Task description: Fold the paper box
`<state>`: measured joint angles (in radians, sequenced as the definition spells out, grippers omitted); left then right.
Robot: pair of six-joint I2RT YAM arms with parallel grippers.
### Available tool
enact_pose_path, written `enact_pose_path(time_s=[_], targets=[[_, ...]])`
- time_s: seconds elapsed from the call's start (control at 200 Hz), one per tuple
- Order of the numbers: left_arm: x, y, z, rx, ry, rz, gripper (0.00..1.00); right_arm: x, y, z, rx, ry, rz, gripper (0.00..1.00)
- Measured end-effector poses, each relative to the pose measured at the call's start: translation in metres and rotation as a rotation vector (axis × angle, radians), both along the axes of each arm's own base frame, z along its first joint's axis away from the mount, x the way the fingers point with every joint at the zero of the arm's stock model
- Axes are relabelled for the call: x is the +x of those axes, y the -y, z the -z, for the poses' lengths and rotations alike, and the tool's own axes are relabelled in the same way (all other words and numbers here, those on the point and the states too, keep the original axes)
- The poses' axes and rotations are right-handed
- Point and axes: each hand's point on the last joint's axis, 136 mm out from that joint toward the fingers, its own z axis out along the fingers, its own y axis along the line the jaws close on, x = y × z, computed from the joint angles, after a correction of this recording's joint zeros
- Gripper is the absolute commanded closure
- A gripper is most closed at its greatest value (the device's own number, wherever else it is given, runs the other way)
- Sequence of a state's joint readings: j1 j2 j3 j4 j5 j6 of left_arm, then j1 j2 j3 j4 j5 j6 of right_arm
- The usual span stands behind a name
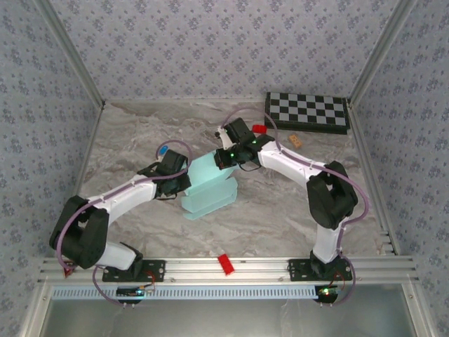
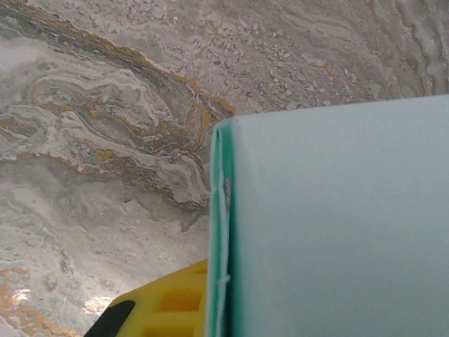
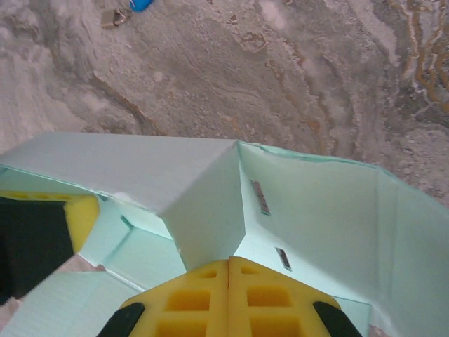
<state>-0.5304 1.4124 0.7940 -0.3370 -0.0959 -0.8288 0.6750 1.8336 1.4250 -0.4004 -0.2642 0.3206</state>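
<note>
The paper box [image 1: 210, 191] is found at the middle of the marbled table [image 1: 280, 210], partly raised into shape, between the 2 grippers. The left gripper [image 1: 181, 182] is judged to be clamped on 1 upright wall: in the left wrist view the card's edge is seen pressed against a yellow finger [image 2: 172, 305], the other finger being hidden behind the panel. The right gripper [image 3: 229, 298] is closed, its 2 pads brought together with no gap and set at the foot of an inner crease; whether any card is nipped there cannot be told. The card is judged very light, thin and springy, stiff only along its scored lines, and easily dented or torn at the tabs. It is best taken by a flat panel near a crease, pinched across the edge, while the opposite wall is steadied so that the sheet is not dragged over the smooth table.
</note>
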Motion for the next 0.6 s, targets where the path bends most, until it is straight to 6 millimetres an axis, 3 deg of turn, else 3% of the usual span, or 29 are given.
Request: enact_pose_path(time_s=[0.39, 0.6], targets=[[0.005, 0.007, -0.003, -0.046, 0.013, -0.013, 1.00, 0.005, -0.002, -0.014, 0.107, 0.002, 0.035, 1.00], [0.006, 0.008, -0.003, -0.048, 0.017, -0.013, 1.00, 0.008, 0.016, -0.017, 0.024, 0.049, 0.086, 1.00]])
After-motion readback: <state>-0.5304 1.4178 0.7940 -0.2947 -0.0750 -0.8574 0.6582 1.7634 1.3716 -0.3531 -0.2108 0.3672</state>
